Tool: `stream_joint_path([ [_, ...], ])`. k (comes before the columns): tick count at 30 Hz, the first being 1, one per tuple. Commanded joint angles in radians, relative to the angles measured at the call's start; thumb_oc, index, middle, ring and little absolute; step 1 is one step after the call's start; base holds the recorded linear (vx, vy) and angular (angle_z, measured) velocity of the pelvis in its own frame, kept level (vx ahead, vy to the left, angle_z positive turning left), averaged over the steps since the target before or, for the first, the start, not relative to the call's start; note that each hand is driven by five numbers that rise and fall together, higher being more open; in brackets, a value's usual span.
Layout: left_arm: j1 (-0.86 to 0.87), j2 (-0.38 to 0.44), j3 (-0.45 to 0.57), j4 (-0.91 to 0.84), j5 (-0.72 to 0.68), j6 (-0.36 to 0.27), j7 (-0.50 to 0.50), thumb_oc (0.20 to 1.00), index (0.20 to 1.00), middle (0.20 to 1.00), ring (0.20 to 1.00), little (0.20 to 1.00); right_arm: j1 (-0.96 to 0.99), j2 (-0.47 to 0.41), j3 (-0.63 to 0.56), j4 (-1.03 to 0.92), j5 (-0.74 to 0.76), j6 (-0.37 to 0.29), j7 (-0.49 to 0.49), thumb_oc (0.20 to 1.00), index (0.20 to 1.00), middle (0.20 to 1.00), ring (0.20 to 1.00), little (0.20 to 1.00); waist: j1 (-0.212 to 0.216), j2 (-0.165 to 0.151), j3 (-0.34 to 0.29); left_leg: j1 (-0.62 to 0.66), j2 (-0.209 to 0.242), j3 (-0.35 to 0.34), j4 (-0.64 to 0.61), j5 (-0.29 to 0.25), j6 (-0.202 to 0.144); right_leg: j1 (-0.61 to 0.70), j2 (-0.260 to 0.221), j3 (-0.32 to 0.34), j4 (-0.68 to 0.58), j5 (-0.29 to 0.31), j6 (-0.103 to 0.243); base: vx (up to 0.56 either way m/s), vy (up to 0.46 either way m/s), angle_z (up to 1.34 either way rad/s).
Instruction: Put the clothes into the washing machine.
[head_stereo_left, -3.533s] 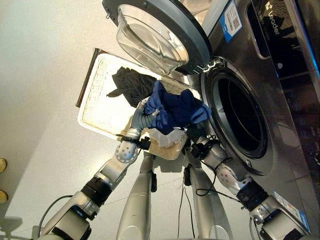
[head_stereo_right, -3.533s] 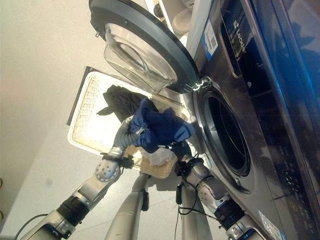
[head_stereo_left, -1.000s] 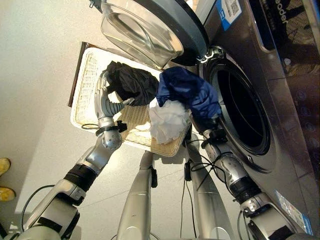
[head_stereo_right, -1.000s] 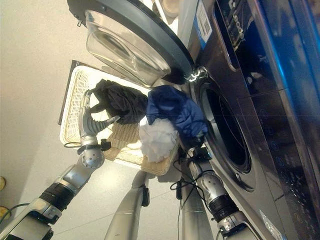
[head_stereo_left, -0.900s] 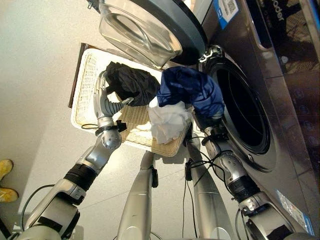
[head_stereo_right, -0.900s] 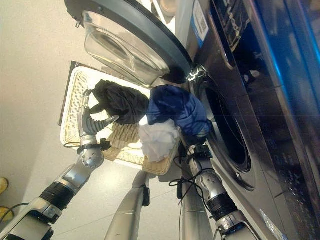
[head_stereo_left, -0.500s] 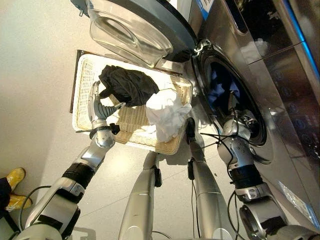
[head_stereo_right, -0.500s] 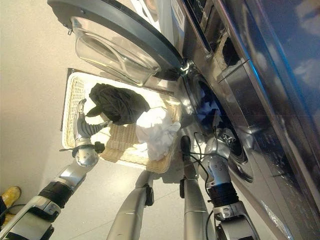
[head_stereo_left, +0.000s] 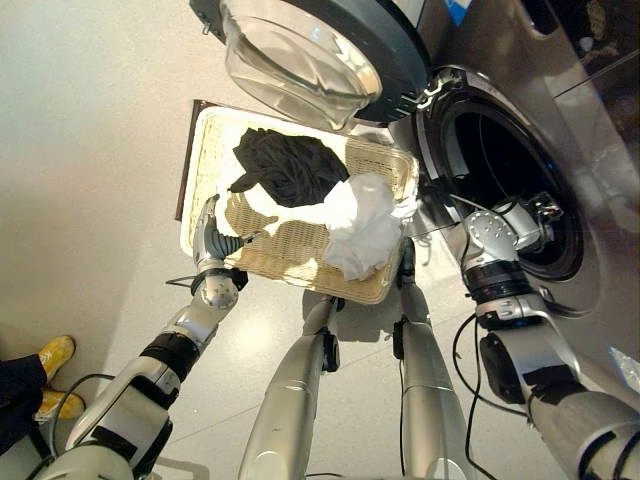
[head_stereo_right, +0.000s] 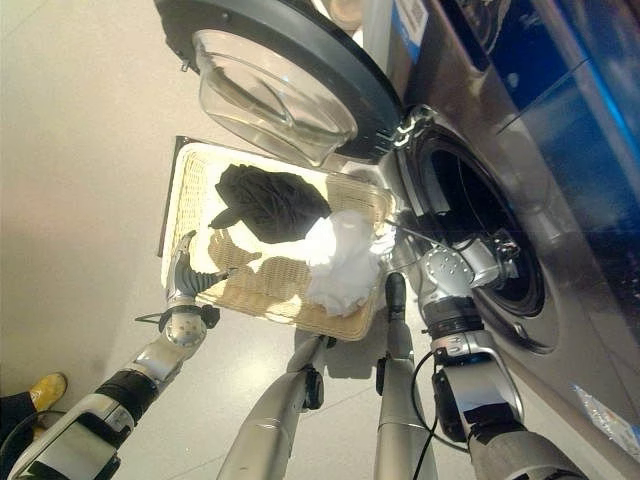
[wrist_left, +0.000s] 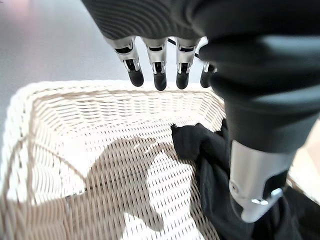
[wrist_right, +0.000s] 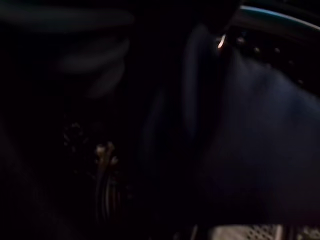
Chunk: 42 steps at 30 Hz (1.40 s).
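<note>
basket (head_stereo_left: 200, 170) left of washing machine (head_stereo_left: 560, 130) | two garments (head_stereo_left: 290, 165) (head_stereo_left: 360, 225) in basket | door (head_stereo_left: 330, 45) behind basket

Blue garment (wrist_right: 250, 140) has left the basket (head_stereo_left: 210, 170) w/ my right arm and is now inside the drum (head_stereo_left: 510, 170). My left hand (head_stereo_left: 212, 232) let go of it and pulled back to the basket's near edge, fingers (wrist_left: 159, 75) straight.

Black garment (head_stereo_left: 288, 167) and white garment (head_stereo_left: 362, 225) lie in basket (head_stereo_left: 205, 165)

The right hand is hidden inside the washing machine (head_stereo_left: 500, 190) drum; a blurred dark blue garment (wrist_right: 260, 150) lies there.
</note>
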Motion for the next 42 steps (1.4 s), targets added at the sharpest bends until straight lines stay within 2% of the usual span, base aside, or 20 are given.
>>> stream_joint_path([
  [1,0.010,-0.018,0.032,-0.011,-0.030,-0.025,0.018,1.000,1.000,1.000,1.000,1.000,-0.076,-0.390,-0.060,0.113,-0.004,0.256,-0.041,1.000,1.000,1.000,1.000,1.000,-0.047,0.133,-0.017,-0.037,0.003,-0.073,0.119,-0.043,-0.097,0.021,0.067,-0.076,0.032,-0.046,-0.001,0.00,0.000,0.00],
  [2,0.001,-0.011,0.024,-0.022,-0.022,-0.026,0.040,1.000,1.000,1.000,1.000,1.000,-0.086,-0.397,-0.036,0.180,-0.103,0.426,-0.141,1.000,1.000,1.000,1.000,1.000,-0.043,0.136,-0.017,-0.048,0.002,-0.076,0.117,-0.034,-0.098,0.009,0.065,-0.081,0.034,-0.040,-0.002,0.02,-0.037,-0.04],
  [3,-0.008,0.010,0.020,-0.038,-0.026,-0.016,0.050,1.000,1.000,1.000,1.000,1.000,-0.080,-0.407,-0.009,0.209,-0.138,0.540,-0.210,1.000,1.000,1.000,1.000,1.000,-0.040,0.136,-0.017,-0.053,0.001,-0.079,0.119,-0.032,-0.098,0.006,0.062,-0.086,0.035,-0.040,-0.003,0.02,-0.046,-0.03],
  [5,-0.024,0.028,0.018,-0.056,-0.014,-0.006,0.084,1.000,1.000,1.000,1.000,1.000,-0.071,-0.397,0.026,0.268,-0.203,0.760,-0.255,1.000,1.000,1.000,1.000,1.000,-0.033,0.133,-0.017,-0.055,0.004,-0.080,0.121,-0.037,-0.097,0.004,0.063,-0.095,0.040,-0.046,-0.004,0.02,-0.077,0.04],
  [6,-0.057,0.049,0.027,-0.065,-0.003,0.005,0.100,1.000,1.000,1.000,1.000,1.000,-0.064,-0.396,0.071,0.307,-0.321,0.912,-0.276,1.000,1.000,1.000,1.000,1.000,-0.025,0.123,-0.017,-0.063,0.005,-0.084,0.123,-0.041,-0.093,0.000,0.063,-0.107,0.041,-0.051,-0.007,-0.04,-0.124,0.07],
  [9,-0.100,0.060,0.036,-0.045,0.016,0.009,0.104,1.000,1.000,1.000,1.000,1.000,-0.057,-0.385,0.078,0.355,-0.390,0.901,-0.233,1.000,1.000,1.000,1.000,1.000,-0.022,0.103,-0.017,-0.089,0.008,-0.091,0.137,-0.035,-0.094,-0.021,0.064,-0.120,0.053,-0.047,-0.010,-0.01,-0.093,-0.11],
  [14,-0.175,0.033,0.032,0.014,0.049,0.029,0.117,1.000,1.000,1.000,1.000,1.000,-0.047,-0.330,0.062,0.395,-0.401,0.868,-0.106,1.000,1.000,1.000,1.000,1.000,-0.023,0.089,-0.017,-0.097,0.015,-0.094,0.130,-0.037,-0.095,-0.030,0.076,-0.130,0.056,-0.050,-0.010,-0.01,-0.037,-0.12],
  [16,-0.190,0.030,0.029,0.027,0.048,0.037,0.115,1.000,1.000,1.000,1.000,1.000,-0.040,-0.318,0.065,0.383,-0.430,0.854,-0.094,1.000,1.000,1.000,1.000,1.000,-0.026,0.086,-0.017,-0.099,0.016,-0.093,0.126,-0.034,-0.096,-0.035,0.079,-0.129,0.055,-0.046,-0.009,-0.01,0.008,0.03],
  [20,-0.250,0.017,0.038,0.081,0.042,0.076,0.093,1.000,1.000,1.000,1.000,1.000,-0.010,-0.286,0.099,0.324,-0.681,0.889,-0.096,1.000,1.000,1.000,1.000,1.000,-0.042,0.075,-0.017,-0.105,0.020,-0.088,0.118,-0.030,-0.098,-0.049,0.089,-0.120,0.050,-0.038,-0.007,-0.01,0.050,0.01],
  [21,-0.270,0.015,0.048,0.103,0.042,0.085,0.076,1.000,1.000,1.000,1.000,1.000,0.006,-0.286,0.132,0.300,-0.808,0.913,-0.103,1.000,1.000,1.000,1.000,1.000,-0.050,0.067,-0.017,-0.114,0.020,-0.087,0.122,-0.029,-0.099,-0.059,0.091,-0.116,0.047,-0.033,-0.006,-0.04,0.027,0.01],
  [22,-0.277,0.016,0.051,0.107,0.044,0.086,0.074,1.000,1.000,1.000,1.000,1.000,0.006,-0.286,0.138,0.295,-0.826,0.915,-0.108,1.000,1.000,1.000,1.000,1.000,-0.053,0.064,-0.017,-0.124,0.019,-0.085,0.122,-0.022,-0.099,-0.069,0.089,-0.115,0.045,-0.024,-0.006,0.00,0.000,0.00],
  [24,-0.300,0.024,0.056,0.134,0.042,0.104,0.056,1.000,1.000,1.000,1.000,1.000,0.064,-0.286,0.189,0.256,-0.959,0.934,-0.088,1.000,1.000,1.000,1.000,1.000,-0.066,0.047,-0.017,-0.131,0.025,-0.082,0.140,-0.035,-0.100,-0.075,0.093,-0.111,0.049,-0.027,-0.005,0.00,0.000,0.00],
  [27,-0.317,0.038,0.068,0.158,0.036,0.112,0.044,1.000,1.000,1.000,1.000,1.000,0.126,-0.282,0.208,0.227,-1.000,0.921,-0.055,1.000,1.000,1.000,1.000,1.000,-0.081,0.030,-0.017,-0.143,0.029,-0.079,0.156,-0.042,-0.101,-0.085,0.096,-0.105,0.054,-0.028,-0.004,0.00,0.019,0.00],
  [29,-0.336,0.046,0.073,0.180,0.027,0.147,0.023,1.000,1.000,1.000,1.000,1.000,0.178,-0.271,0.213,0.199,-1.013,0.908,-0.032,1.000,1.000,1.000,1.000,1.000,-0.095,0.019,-0.017,-0.153,0.033,-0.073,0.169,-0.047,-0.101,-0.093,0.101,-0.098,0.059,-0.030,-0.006,-0.01,0.064,-0.02],
  [31,-0.357,0.053,0.075,0.212,0.013,0.209,-0.023,1.000,1.000,1.000,1.000,1.000,0.238,-0.248,0.212,0.152,-0.968,0.901,0.014,1.000,1.000,1.000,1.000,1.000,-0.112,0.006,-0.017,-0.161,0.037,-0.067,0.179,-0.053,-0.100,-0.100,0.105,-0.090,0.060,-0.031,-0.006,-0.01,0.061,-0.06],
  [33,-0.368,0.053,0.074,0.235,0.018,0.238,-0.037,1.000,1.000,1.000,1.000,1.000,0.260,-0.235,0.210,0.141,-0.946,0.893,0.043,1.000,1.000,1.000,1.000,1.000,-0.119,0.000,-0.017,-0.164,0.037,-0.066,0.184,-0.057,-0.099,-0.103,0.108,-0.086,0.061,-0.030,-0.006,0.00,0.047,-0.04],
  [36,-0.401,0.055,0.067,0.293,0.015,0.283,-0.065,1.000,1.000,1.000,1.000,1.000,0.294,-0.212,0.222,0.105,-0.911,0.901,0.096,1.000,1.000,1.000,1.000,1.000,-0.138,-0.013,-0.017,-0.175,0.041,-0.059,0.201,-0.067,-0.099,-0.112,0.110,-0.075,0.060,-0.030,-0.008,-0.01,0.087,-0.03],
  [37,-0.425,0.058,0.058,0.330,0.006,0.321,-0.102,1.000,1.000,1.000,1.000,1.000,0.308,-0.203,0.234,0.074,-0.918,0.908,0.109,1.000,1.000,1.000,1.000,1.000,-0.150,-0.022,-0.017,-0.185,0.043,-0.055,0.216,-0.074,-0.099,-0.123,0.111,-0.070,0.063,-0.028,-0.008,-0.01,0.095,-0.05],
  [39,-0.443,0.064,0.050,0.352,0.018,0.339,-0.123,1.000,1.000,1.000,1.000,1.000,0.311,-0.199,0.246,0.051,-0.923,0.918,0.112,1.000,1.000,1.000,1.000,1.000,-0.157,-0.029,-0.017,-0.194,0.045,-0.052,0.227,-0.079,-0.099,-0.132,0.110,-0.066,0.064,-0.027,-0.008,-0.01,0.087,-0.03],
  [42,-0.485,0.088,0.037,0.410,0.013,0.322,-0.139,1.000,1.000,1.000,1.000,1.000,0.320,-0.203,0.273,0.013,-0.918,0.924,0.145,1.000,1.000,1.000,1.000,1.000,-0.169,-0.048,-0.017,-0.210,0.053,-0.042,0.250,-0.090,-0.099,-0.148,0.107,-0.066,0.073,-0.028,-0.008,-0.01,0.087,-0.09],
])
